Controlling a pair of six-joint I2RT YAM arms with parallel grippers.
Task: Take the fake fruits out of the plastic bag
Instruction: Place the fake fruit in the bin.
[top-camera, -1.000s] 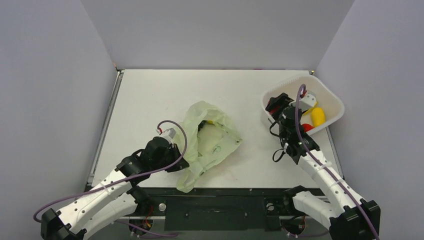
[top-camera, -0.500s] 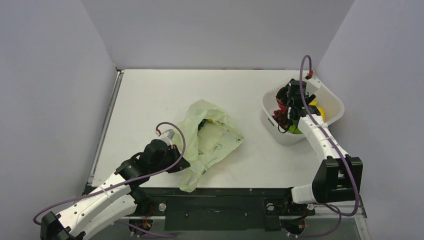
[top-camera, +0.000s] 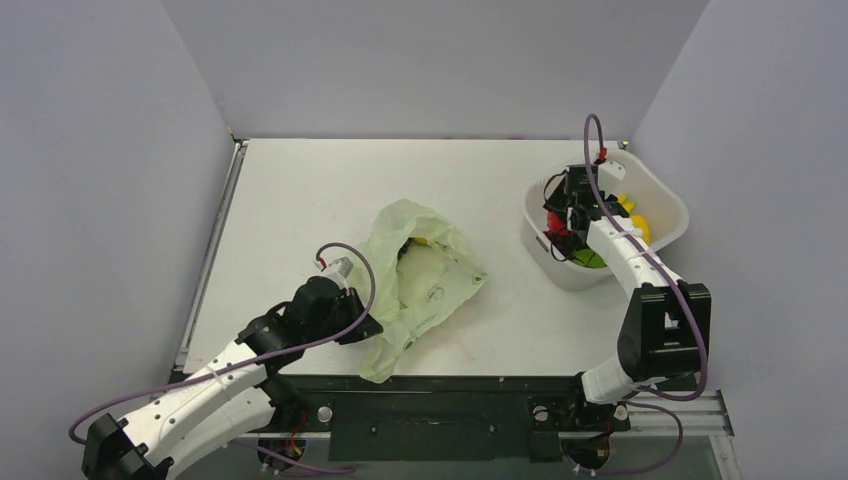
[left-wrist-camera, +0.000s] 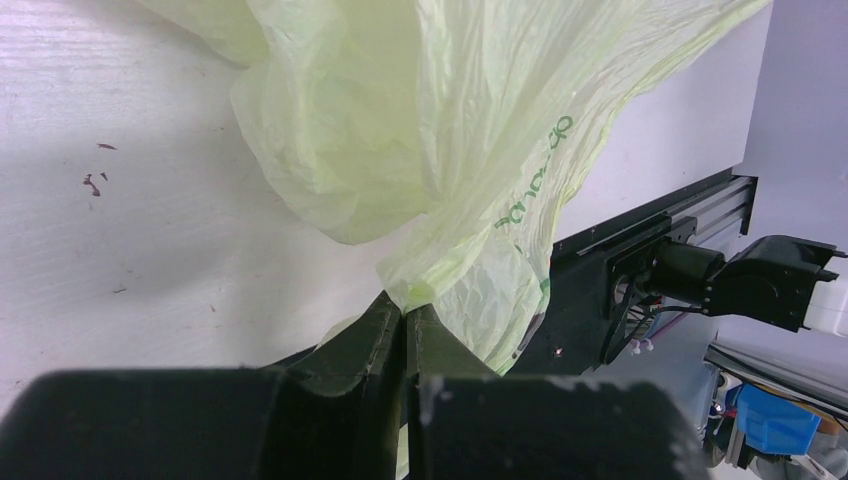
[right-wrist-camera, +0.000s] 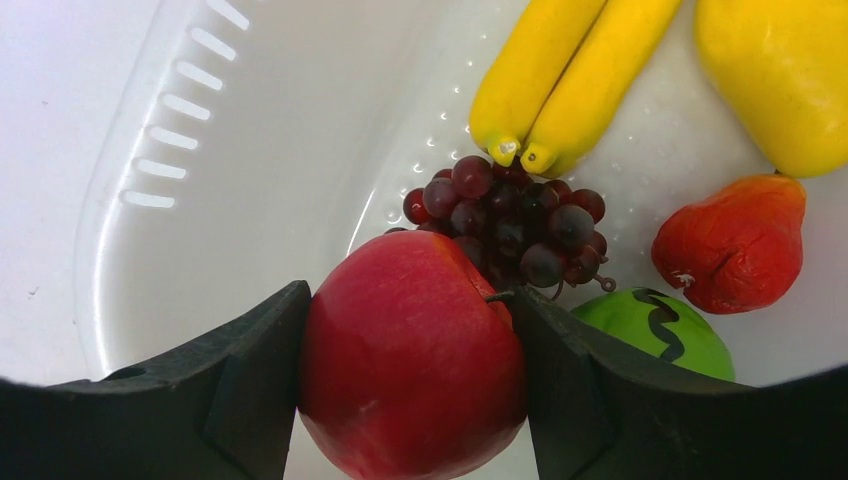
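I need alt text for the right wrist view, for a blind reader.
The right gripper grips a red apple inside a white basket with grapes, two bananas, a yellow fruit, a small red fruit and a green one.

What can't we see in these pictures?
- Top view: the plastic bag hides much of its inside behind its own folds, so the yellow fruit in there can only partly be seen.
- Right wrist view: the red apple is cut off by the bottom edge, and the right tool covers its sides.
- Top view: the right arm covers much of the basket.
- Right wrist view: the yellow fruit is cut off at the corner.
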